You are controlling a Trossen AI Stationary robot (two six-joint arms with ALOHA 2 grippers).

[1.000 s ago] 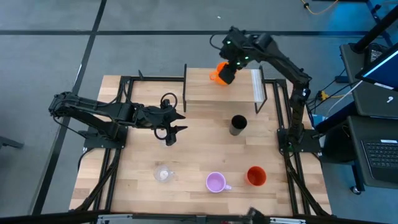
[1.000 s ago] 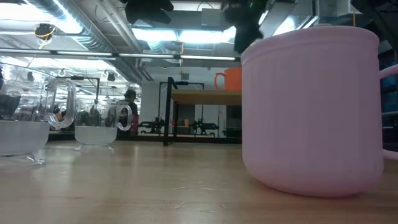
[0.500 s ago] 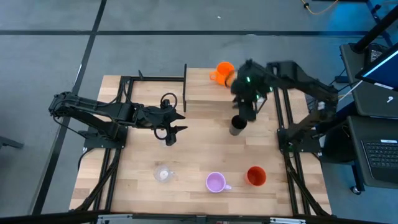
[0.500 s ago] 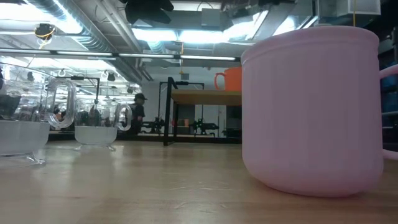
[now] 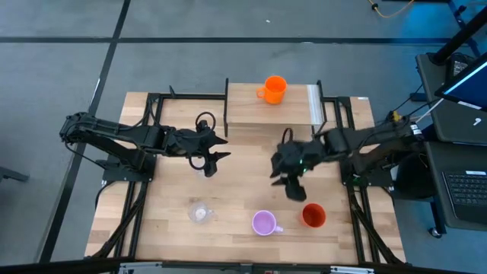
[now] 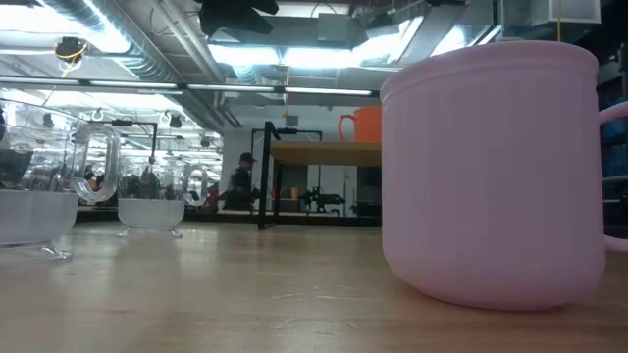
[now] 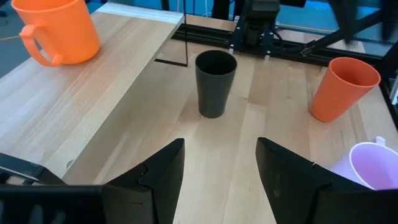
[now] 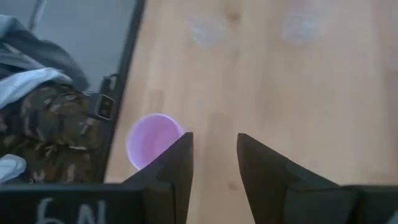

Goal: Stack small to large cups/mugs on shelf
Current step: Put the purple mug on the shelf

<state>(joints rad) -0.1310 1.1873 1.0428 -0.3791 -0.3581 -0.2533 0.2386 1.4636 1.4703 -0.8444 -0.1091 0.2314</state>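
Orange handled mug [image 5: 274,87] now alone on the shelf [image 5: 243,106], upright, close to the shelf's far edge and no longer held. Right gripper [image 8: 214,135] gone from the shelf, now over the middle of the table [image 5: 160,243], fingers parted with nothing between them. Looks from there toward the lilac handled mug [image 5: 264,223], which stands near the table edge opposite the shelf, with the red-orange cup [image 5: 313,215] just beside it toward the right edge. Black cup [image 7: 214,84] upright on the table just beside the shelf, untouched, hidden under the right arm in the high view. One clear tumbler [image 5: 199,213] near the same edge as the lilac mug, more to the left side. Left gripper [image 5: 209,164] waits left of the table's middle, fingers half open, empty. Probably means first placing done and next pick beginning; lilac mug seems the likely target, but not certain.
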